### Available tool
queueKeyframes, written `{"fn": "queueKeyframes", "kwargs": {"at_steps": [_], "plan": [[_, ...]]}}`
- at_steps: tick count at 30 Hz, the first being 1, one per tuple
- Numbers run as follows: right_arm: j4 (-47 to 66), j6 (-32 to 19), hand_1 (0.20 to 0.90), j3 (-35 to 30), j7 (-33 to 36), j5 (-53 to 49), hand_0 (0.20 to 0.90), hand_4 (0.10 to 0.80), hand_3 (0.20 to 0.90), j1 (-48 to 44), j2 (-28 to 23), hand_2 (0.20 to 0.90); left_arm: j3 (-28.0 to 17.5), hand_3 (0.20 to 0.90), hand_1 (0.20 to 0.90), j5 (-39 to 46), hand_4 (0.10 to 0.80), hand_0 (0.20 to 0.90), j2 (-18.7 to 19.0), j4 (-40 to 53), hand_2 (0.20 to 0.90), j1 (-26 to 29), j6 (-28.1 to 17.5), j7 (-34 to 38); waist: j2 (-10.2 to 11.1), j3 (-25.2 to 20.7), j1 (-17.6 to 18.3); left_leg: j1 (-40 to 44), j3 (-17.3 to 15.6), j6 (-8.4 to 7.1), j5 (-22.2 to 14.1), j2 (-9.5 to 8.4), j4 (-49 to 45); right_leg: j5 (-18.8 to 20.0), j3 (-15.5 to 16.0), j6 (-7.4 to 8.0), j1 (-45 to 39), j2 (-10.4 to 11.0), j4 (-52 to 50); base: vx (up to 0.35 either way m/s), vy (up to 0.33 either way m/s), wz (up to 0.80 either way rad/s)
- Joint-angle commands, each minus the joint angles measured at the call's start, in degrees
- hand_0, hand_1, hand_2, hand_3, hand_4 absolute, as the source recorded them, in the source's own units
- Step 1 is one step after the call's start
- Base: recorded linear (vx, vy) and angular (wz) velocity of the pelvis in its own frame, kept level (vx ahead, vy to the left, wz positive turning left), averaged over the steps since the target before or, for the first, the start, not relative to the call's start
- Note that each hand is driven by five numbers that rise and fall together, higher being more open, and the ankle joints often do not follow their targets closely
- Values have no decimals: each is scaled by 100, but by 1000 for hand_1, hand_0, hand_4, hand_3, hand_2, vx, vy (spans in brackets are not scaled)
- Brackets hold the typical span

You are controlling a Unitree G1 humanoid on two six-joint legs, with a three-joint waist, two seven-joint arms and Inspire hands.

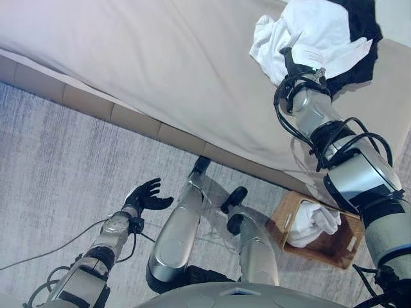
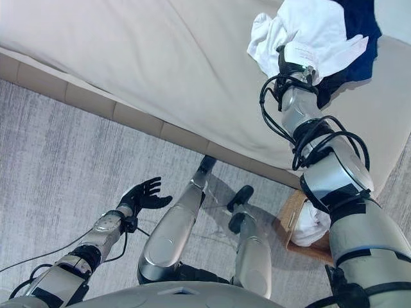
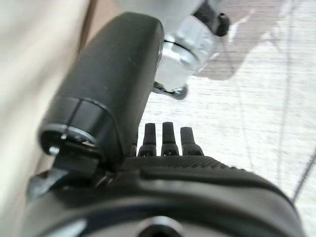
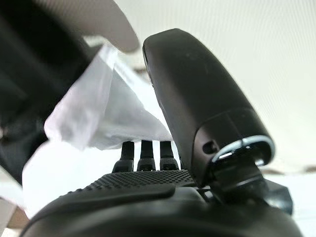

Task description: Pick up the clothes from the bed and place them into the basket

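I see the right arm stretched out over the bed [image 1: 160, 70], its right hand [image 1: 290, 63] on top of a pile of clothes: a white garment [image 1: 308, 32] lying over a dark garment [image 1: 359, 25] at the far corner of the mattress. In the right wrist view the fingers [image 4: 143, 153] run forward over the white cloth, thumb standing up beside it; they have not closed on the fabric. The pile rests on the beige sheet.

The left hand [image 1: 146, 196] hangs low over the grey carpet [image 1: 58, 147], well clear of the bed, fingers spread and relaxed, holding nothing. The left wrist view agrees: straight fingers, thumb out, carpet and part of my leg beyond.

The wicker basket [image 1: 337, 247] sits on the carpet just beside the bed's edge, below the right arm. One white piece of clothing [image 1: 311, 221] already lies inside it, bunched against the near wall.
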State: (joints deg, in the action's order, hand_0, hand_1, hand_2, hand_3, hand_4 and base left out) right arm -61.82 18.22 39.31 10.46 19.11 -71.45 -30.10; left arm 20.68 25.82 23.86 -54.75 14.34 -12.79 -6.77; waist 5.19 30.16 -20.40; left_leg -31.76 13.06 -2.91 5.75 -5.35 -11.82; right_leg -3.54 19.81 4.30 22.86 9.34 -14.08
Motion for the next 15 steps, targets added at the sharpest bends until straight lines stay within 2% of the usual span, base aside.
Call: {"fn": "queueKeyframes", "kwargs": {"at_steps": [1, 5, 8, 9, 13, 14, 15], "plan": [[-105, 244, 300, 501, -122, -100, 300, 100, 200, -852, -563, 300, 209, 900, 900, 170, 800, 900, 153, 167, 900, -343, -252, -18, -165, -37, -56, -159, -275, 498, -643, -70, -527, 440, -29, 19, 217, -150, -66, -28, -32, 3], [102, 52, 300, 605, 279, -332, 300, 100, 200, -1013, -707, 300, 202, 900, 900, 193, 800, 900, 221, 278, 900, -422, -244, 30, -128, -37, -26, -125, -226, 456, -605, -30, -404, 494, -14, 38, 195, -209, 76, -33, -66, 5], [516, -64, 300, 546, 975, -537, 300, 100, 200, -1090, -851, 300, 140, 900, 900, 185, 800, 900, 263, 262, 900, -504, -229, 68, -49, -37, 17, 27, -250, 437, -655, 25, -349, 518, -34, 45, 52, -251, 169, -41, -89, 2], [869, -145, 300, 483, 1437, -563, 300, 100, 200, -1139, -958, 300, 82, 900, 900, 148, 800, 900, 282, 238, 900, -546, -183, 90, 5, -37, 46, 156, -291, 432, -705, 64, -339, 511, -44, 45, -80, -264, 200, -33, -78, -9], [1757, -307, 300, 226, 2225, -704, 300, 100, 200, -1317, -1382, 300, -42, 900, 900, 28, 800, 900, 351, 131, 900, -597, 31, 153, 146, -37, 165, 665, -443, 417, -851, 163, -283, 467, -187, 49, -572, -327, 324, -39, -95, -20], [1884, -370, 300, 133, 2444, -791, 300, 100, 200, -1353, -1493, 300, -64, 900, 900, -42, 800, 900, 369, 105, 900, -580, 60, 155, 187, -37, 213, 688, -489, 435, -711, 149, -244, 580, -158, 14, -618, -295, 400, -90, -92, -30], [2039, -404, 300, 31, 2519, -772, 300, 100, 200, -1368, -1597, 300, -102, 900, 900, -92, 800, 900, 379, 77, 900, -580, 107, 153, 214, -37, 247, 833, -536, 432, -734, 174, -213, 577, -197, 18, -748, -302, 439, -71, -88, -23]]}}
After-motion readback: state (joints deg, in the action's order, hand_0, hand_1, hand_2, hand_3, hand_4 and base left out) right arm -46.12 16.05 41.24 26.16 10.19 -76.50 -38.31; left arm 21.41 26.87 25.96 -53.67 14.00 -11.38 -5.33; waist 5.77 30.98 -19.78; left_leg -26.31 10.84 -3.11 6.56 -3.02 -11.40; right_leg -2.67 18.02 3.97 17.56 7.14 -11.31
